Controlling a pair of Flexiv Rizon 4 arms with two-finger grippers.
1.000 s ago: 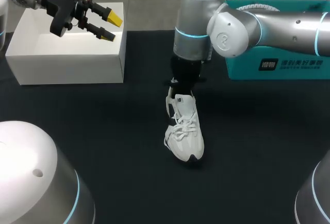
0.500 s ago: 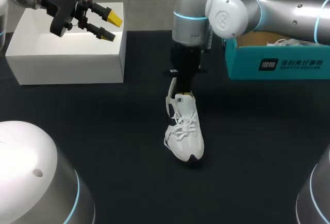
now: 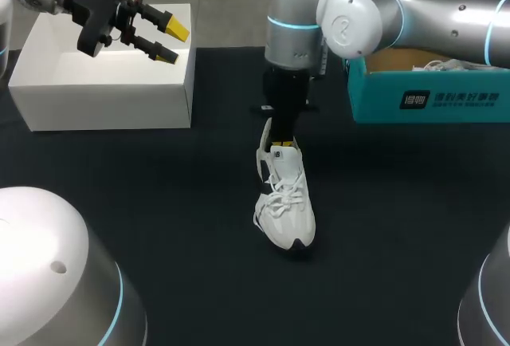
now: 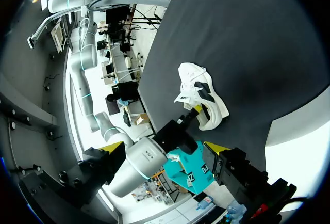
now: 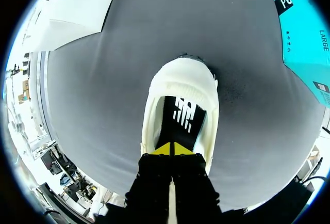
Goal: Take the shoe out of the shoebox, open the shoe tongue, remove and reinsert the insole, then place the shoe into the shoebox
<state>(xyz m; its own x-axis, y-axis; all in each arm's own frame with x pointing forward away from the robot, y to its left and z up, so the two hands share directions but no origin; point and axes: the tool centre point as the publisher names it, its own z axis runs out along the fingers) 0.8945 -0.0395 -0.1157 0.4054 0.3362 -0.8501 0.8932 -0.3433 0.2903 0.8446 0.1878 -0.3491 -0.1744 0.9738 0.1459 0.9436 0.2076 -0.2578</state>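
Note:
A white sneaker point(image 3: 285, 198) with laces stands upright on the black table, toe toward me. My right gripper point(image 3: 276, 133) hangs shut just above its heel, yellow tips pressed together with nothing seen between them. In the right wrist view the right gripper point(image 5: 172, 149) sits over the heel end of the sneaker point(image 5: 180, 100), whose black insole point(image 5: 181, 118) shows inside. The teal shoebox point(image 3: 430, 99) stands at the back right. My left gripper point(image 3: 171, 41) is open in the air over a white box point(image 3: 103, 83) at the back left. From the left wrist view the sneaker point(image 4: 201, 95) lies far ahead.
The teal shoebox point(image 5: 304, 38) is behind and to the right of the shoe, across a gap of bare table. Bare black table point(image 3: 159, 202) lies left of and in front of the shoe. The teal box point(image 4: 188, 167) shows behind my right arm in the left wrist view.
My right arm has risen a little from the shoe's heel, so its yellow tips now show above the collar. The shoe and my left arm have stayed put.

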